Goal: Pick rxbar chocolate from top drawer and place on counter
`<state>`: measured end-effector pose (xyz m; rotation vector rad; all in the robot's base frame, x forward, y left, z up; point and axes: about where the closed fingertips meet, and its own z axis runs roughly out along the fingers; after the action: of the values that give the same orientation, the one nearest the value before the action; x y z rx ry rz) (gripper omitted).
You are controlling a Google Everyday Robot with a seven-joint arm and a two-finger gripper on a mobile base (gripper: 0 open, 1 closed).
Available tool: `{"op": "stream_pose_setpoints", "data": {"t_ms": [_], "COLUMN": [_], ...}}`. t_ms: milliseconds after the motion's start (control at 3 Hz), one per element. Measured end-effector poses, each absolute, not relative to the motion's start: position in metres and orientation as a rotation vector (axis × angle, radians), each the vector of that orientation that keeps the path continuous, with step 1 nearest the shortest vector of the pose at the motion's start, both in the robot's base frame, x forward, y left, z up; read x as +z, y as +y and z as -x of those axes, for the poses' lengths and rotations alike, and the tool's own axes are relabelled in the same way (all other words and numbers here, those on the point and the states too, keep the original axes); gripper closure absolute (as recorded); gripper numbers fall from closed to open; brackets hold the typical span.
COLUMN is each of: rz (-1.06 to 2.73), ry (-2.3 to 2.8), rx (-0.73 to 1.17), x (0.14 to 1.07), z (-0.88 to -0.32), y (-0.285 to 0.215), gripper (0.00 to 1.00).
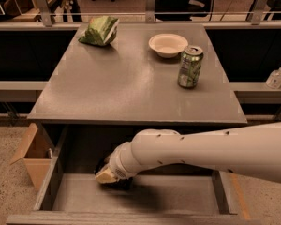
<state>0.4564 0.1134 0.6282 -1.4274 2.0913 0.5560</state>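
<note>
The top drawer (178, 196) is pulled open below the grey counter (126, 78). My gripper (107, 175) reaches down into the drawer's back left part, at the end of the white arm (201, 146) coming in from the right. A small dark shape (119, 185) is at the gripper's fingers. I cannot tell whether it is the rxbar chocolate or a shadow. No bar shows anywhere else in the drawer or on the counter.
On the counter are a green chip bag (99, 31) at the back left, a white bowl (167, 44) and a green soda can (190, 66) at the back right. A cardboard box (33, 153) stands on the floor left of the drawer. A small bottle (276, 76) sits on the right ledge.
</note>
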Motion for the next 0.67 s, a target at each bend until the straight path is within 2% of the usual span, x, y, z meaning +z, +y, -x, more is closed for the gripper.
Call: {"op": "stream_pose_setpoints", "data": {"t_ms": [333,667], "rz": [1.402,1.434], "ry": [2.005,1.903], "rx": [0.772,0.799], "x": [0.657,0.681], "z": [-0.45,-0.441], "y": [0.139,0.145], "gripper": [1.0,1.0]}}
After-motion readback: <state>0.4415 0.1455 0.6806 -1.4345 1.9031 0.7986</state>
